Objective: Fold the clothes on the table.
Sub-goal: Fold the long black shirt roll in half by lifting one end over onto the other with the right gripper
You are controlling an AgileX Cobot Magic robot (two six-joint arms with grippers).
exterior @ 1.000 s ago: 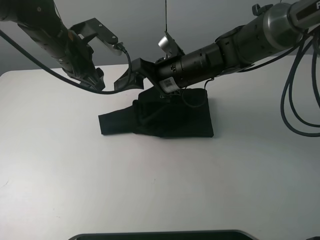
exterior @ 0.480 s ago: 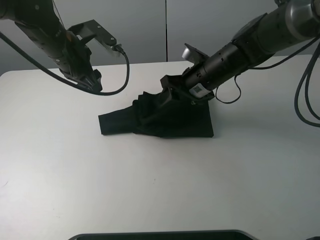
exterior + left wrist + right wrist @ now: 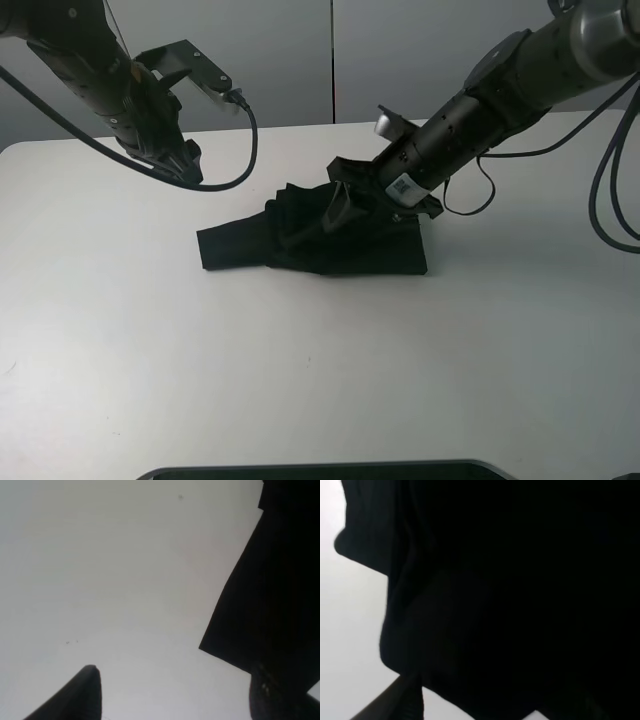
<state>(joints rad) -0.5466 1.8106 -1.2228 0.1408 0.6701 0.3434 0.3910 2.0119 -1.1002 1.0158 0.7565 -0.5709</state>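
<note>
The black shirt (image 3: 330, 245) lies as a partly folded bundle on the white table (image 3: 300, 400), directly under the right gripper (image 3: 345, 205). Its raised, bunched ridge lies around that gripper's fingers, and its flat end reaches out past them toward the other arm. The right wrist view shows little but dark cloth, so whether the right gripper is spread or pinching fabric cannot be told. The left gripper (image 3: 177, 694) is spread wide and empty above bare table, with the shirt's edge off to one side and clear of it. The step in hand appears to be taking hold of the bunched layer to carry it over. Before lifting, confirm that the fingers enclose only the upper layers. A grip that catches the bottom layer is likely to drag the whole bundle. Lift low and move slowly across the bundle. If the shirt slides, bring the free gripper down on the flat end to pin it.
</note>
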